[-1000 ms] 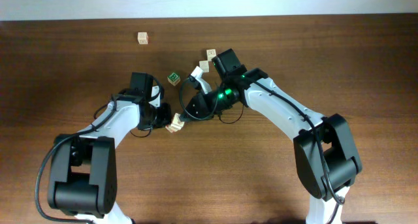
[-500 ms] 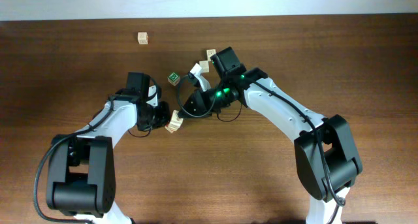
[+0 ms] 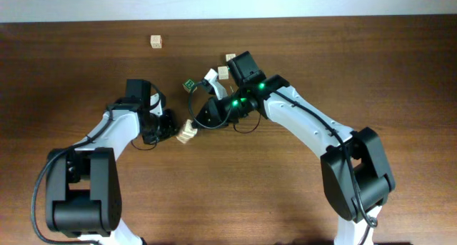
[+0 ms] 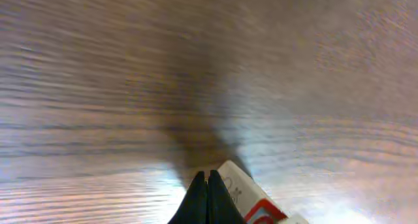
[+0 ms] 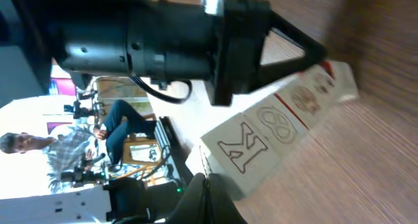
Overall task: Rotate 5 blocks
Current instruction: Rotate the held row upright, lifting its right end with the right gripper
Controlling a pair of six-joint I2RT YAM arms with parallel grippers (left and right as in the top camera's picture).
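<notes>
Left hand [image 4: 207, 188] swung back leftward, pressed together, tip just beside the upright stack of blocks [image 3: 187, 133] (red mark on one) on the desk [image 3: 285, 202], right hand [image 5: 208, 185] pressed together too, close opposite.

- Left arm [image 3: 114, 128]: white links, black joints, black cable [image 3: 44, 179] looping by its base.
- Right arm [image 3: 307, 123]: same colours, green lights [image 3: 246, 99] near the wrist.
- Left gripper [image 4: 206, 176]: black, tapered fingers.
</notes>
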